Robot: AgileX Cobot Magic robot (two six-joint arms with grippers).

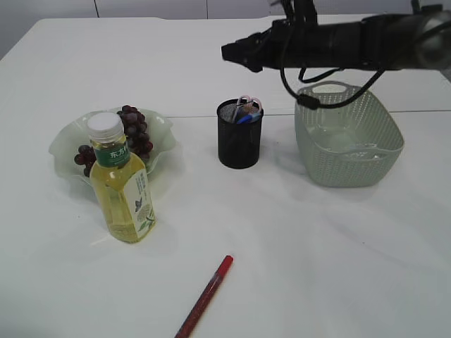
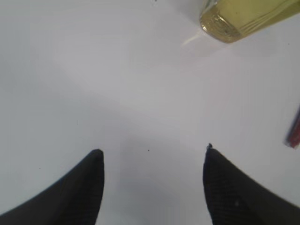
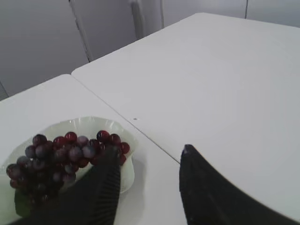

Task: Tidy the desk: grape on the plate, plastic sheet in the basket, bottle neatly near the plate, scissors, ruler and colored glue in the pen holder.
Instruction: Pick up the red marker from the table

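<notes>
Reaching in from the right at a height above the black mesh pen holder (image 1: 239, 143), the black right arm ends in the right gripper (image 1: 232, 53), whose two dark fingers (image 3: 206, 187) stand apart with nothing between them in the right wrist view. Below and beyond those fingers lies the bunch of dark red grapes (image 3: 61, 154) on the pale green scalloped plate (image 3: 125, 173), well apart from the gripper. In the exterior view the pen holder holds pink-handled scissors (image 1: 248, 103) and something blue, and the pale green woven plastic basket (image 1: 349, 137) stands just right of it. The clear bottle of yellow tea with a white cap (image 1: 121, 182) stands upright just in front of the plate. A red pen-like stick (image 1: 206, 296) lies on the white table (image 1: 317, 260) near the front edge. The left gripper (image 2: 152, 187) hangs spread wide and empty over bare table, the bottle's base (image 2: 234, 21) ahead to its right and the red stick at the right edge.
</notes>
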